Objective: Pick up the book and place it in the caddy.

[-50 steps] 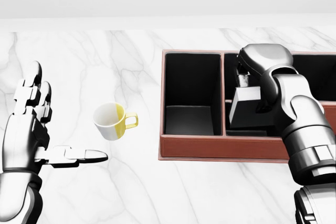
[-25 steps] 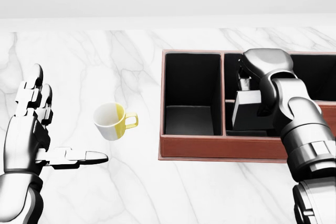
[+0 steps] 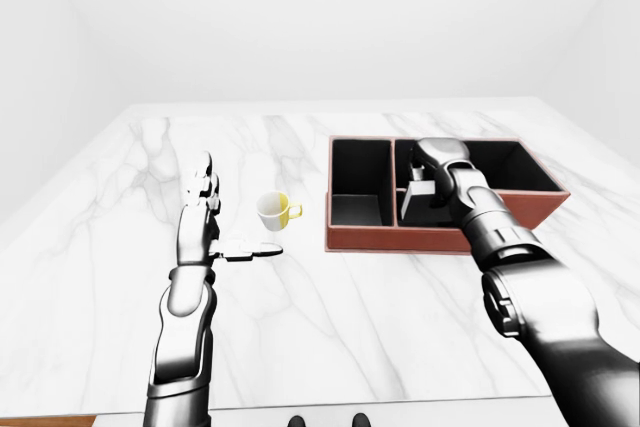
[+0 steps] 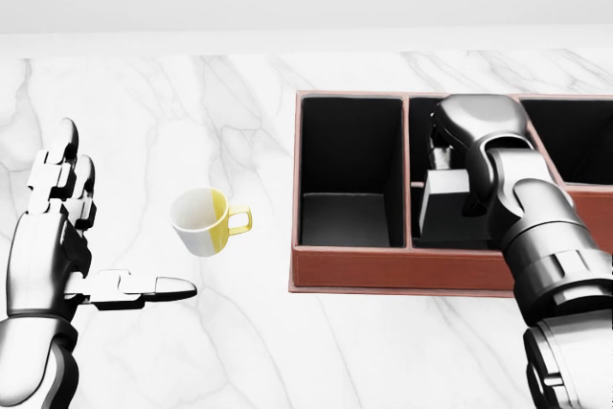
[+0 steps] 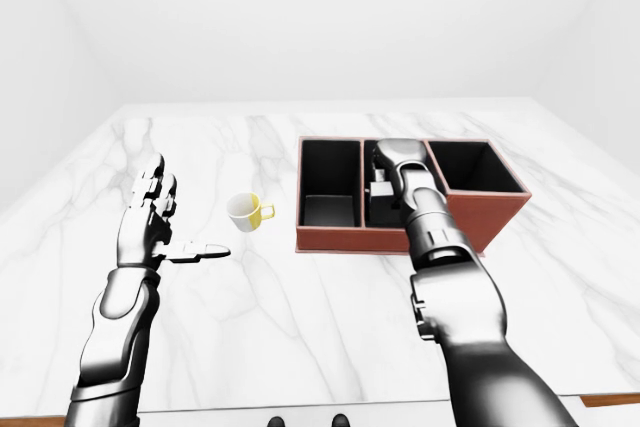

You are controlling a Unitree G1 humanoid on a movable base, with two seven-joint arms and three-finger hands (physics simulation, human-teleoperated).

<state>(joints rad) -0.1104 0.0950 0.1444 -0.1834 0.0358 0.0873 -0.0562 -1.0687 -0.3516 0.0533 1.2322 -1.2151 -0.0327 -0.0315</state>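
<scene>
Your book (image 4: 448, 200) is a grey, stiff-looking slab standing tilted inside the middle compartment of the caddy (image 4: 402, 270), its lower end down near the compartment floor. It reads as rigid and fairly light, with smooth faces that could slip, so pinch it across its thickness near the top edge, not by a corner.

Your right hand (image 4: 442, 152) sits at the book's 12 o'clock in the head view, reaching down over the divider and touching the book's upper end. The knuckles and forearm hide the fingers, so you cannot tell whether they are clamped on the book or have let go. Judge the placement as nearly done: the book is within the caddy walls, but it leans and may tip when released.

The compartment at 9 o'clock of the book holds nothing you can see. Farther out at 9 o'clock, a yellow-and-white mug (image 4: 202, 220) rests on the marble tabletop (image 4: 239, 342), well apart from the caddy. Your left hand (image 4: 67, 237) hovers beyond the mug, fingers spread apart and holding nothing.
</scene>
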